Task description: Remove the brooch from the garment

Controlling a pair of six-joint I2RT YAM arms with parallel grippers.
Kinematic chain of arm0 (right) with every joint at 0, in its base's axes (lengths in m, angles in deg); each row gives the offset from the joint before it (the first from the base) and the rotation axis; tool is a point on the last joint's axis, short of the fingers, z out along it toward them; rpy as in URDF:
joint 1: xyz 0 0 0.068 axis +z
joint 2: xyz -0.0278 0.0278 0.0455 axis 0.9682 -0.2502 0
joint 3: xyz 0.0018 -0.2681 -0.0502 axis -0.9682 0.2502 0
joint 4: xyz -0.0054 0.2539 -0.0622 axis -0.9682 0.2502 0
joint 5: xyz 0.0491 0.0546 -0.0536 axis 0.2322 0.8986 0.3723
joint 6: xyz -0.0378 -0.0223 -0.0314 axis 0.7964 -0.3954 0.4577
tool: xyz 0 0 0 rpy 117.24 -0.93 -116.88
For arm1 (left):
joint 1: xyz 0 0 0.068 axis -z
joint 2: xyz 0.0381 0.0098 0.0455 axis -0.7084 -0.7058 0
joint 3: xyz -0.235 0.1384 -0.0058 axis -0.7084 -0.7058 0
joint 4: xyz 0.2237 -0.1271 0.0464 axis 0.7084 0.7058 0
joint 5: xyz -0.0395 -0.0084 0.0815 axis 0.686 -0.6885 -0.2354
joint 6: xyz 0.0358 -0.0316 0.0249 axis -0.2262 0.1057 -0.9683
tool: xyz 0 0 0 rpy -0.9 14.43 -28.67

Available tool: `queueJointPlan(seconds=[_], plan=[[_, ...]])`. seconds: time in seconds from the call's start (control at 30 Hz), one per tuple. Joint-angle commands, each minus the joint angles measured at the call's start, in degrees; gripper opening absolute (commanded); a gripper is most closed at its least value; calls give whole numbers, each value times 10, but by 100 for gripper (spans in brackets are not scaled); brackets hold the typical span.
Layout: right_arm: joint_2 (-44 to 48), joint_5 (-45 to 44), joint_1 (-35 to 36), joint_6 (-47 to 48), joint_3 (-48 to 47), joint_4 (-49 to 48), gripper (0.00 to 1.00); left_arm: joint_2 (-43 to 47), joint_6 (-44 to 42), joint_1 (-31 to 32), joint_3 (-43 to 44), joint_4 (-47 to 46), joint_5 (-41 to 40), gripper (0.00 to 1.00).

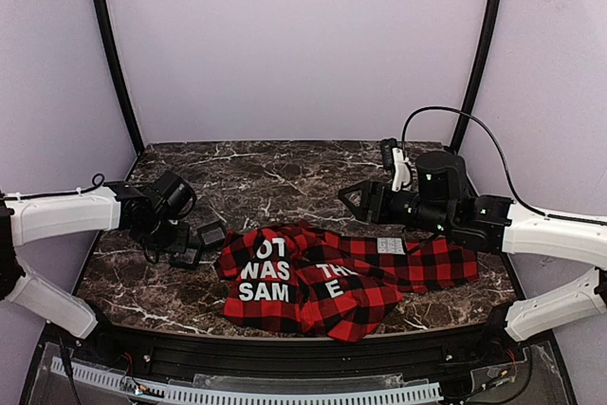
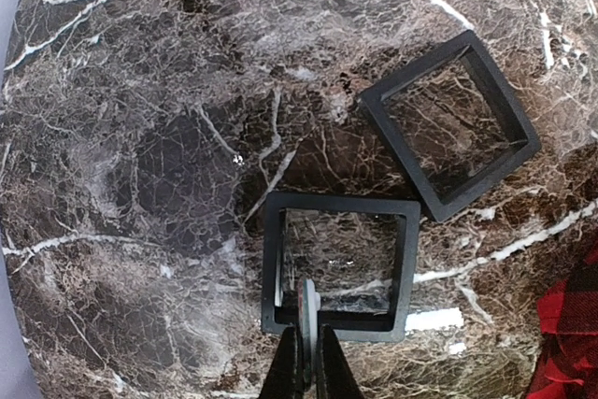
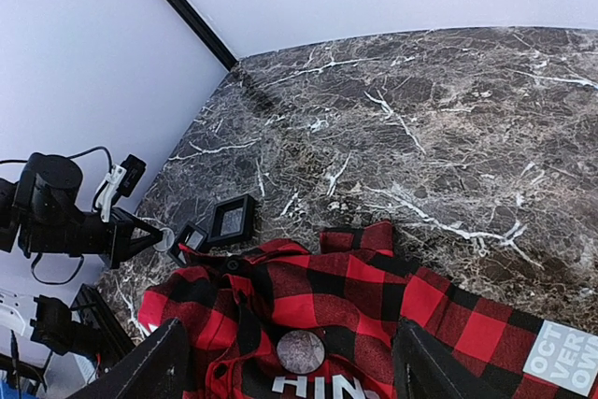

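Observation:
The brooch [image 2: 309, 310] is a thin pale disc held edge-on between my left gripper's [image 2: 308, 348] shut fingertips, just over the near rim of a black square frame [image 2: 341, 203]. The right wrist view shows it as a pale round disc [image 3: 165, 239] at that gripper's tip. In the top view my left gripper [image 1: 190, 246] is left of the garment [image 1: 351, 282], a rumpled red-and-black plaid cloth with white block letters. My right gripper [image 3: 299, 362] is open and empty above the garment [image 3: 374, 296]; in the top view [image 1: 353, 198] it hovers behind the cloth.
A second black square frame [image 2: 397, 151] lies right of the first; both frames [image 3: 232, 220] sit by the garment's left edge [image 2: 570, 343]. A round grey mottled patch [image 3: 300, 351] shows on the cloth above white letters. Black corner posts and pale walls enclose the marble table [image 1: 285, 177].

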Motion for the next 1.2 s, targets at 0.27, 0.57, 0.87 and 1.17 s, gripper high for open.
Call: queueJointPlan(seconds=[0.27,0.57,0.87,1.17], plan=[[11,9,-4,-2,1,-5,75,-50,-1,-6,23,-24,-34,1],[17,7,-5,-5,4,1,75,-64,3,-6,26,-20,-55,1],[24,9,-6,-8,7,3,75,-81,2,-6,32,-21,-59,1],[25,12,-6,-9,9,3,75,-98,-2,-6,36,-26,-49,4]])
